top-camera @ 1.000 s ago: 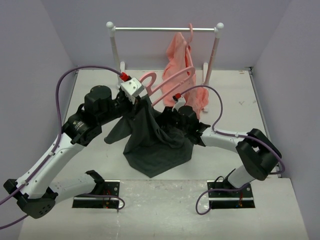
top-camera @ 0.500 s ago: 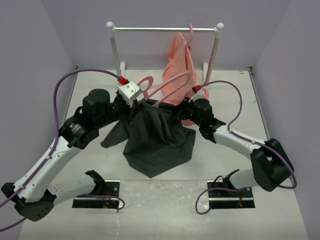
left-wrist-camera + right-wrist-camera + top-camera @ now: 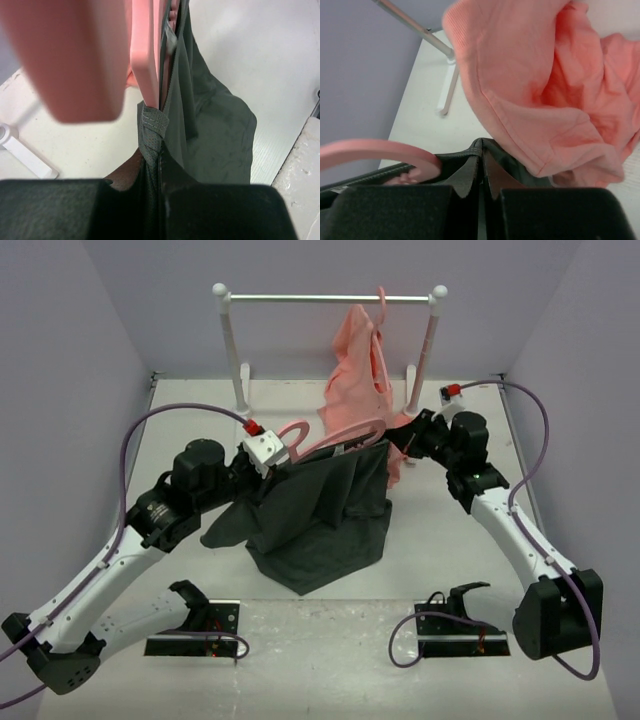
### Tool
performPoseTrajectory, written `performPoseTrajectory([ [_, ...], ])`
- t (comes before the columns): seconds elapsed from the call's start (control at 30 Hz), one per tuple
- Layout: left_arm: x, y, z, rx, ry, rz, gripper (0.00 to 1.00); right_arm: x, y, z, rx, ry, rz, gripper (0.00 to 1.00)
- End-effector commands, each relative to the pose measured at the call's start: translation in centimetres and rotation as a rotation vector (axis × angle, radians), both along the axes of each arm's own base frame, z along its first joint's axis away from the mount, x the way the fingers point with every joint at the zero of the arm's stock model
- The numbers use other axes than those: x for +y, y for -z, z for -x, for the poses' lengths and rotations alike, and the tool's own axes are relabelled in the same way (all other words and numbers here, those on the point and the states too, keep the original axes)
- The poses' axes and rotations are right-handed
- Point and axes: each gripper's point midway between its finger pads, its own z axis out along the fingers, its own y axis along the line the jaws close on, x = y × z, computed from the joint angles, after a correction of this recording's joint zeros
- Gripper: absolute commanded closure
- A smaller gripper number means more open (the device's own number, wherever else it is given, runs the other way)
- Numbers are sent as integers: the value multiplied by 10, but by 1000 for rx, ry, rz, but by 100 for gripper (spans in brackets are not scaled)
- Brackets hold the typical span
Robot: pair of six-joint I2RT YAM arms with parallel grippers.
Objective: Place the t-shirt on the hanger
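Charcoal-grey cloth, the t-shirt [image 3: 320, 515], hangs stretched between my two pincers and trails onto the table [image 3: 450, 540] below them. The pink hanger [image 3: 335, 430] lies along its top edge, between them. My right pincer [image 3: 398, 438] has swung outward and snapped shut on the cloth, pulling it taut. My left pincer [image 3: 277, 462] stays clamped on the opposite corner. The opening now looks spread for the hanger.

Left arm [image 3: 110, 555]: reaches forward and inward, elbow raised. Left gripper [image 3: 277, 461]: jaws clamped on dark charcoal-grey cloth t-shirt [image 3: 320, 520], fabric between fingertips. Right arm [image 3: 520, 535]: extended forward, wrist turned inward. Right gripper [image 3: 403, 437]: jaws pinched tight on same t-shirt's edge.
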Motion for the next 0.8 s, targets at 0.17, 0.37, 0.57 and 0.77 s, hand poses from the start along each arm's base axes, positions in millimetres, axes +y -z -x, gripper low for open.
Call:
performPoseTrajectory([
  [0.17,2,6,-6,-47,9,-39,100,-19,-64,9,-80,-34,118,100],
  [0.37,-20,-11,-13,-20,68,-4,100,40,-73,40,-72,-242,229,100],
  [0.57,-34,-41,-31,-51,27,96,100,86,-74,70,-67,-377,248,96],
  [0.77,-57,-39,-35,-24,104,141,100,94,-79,90,-82,-446,264,56],
])
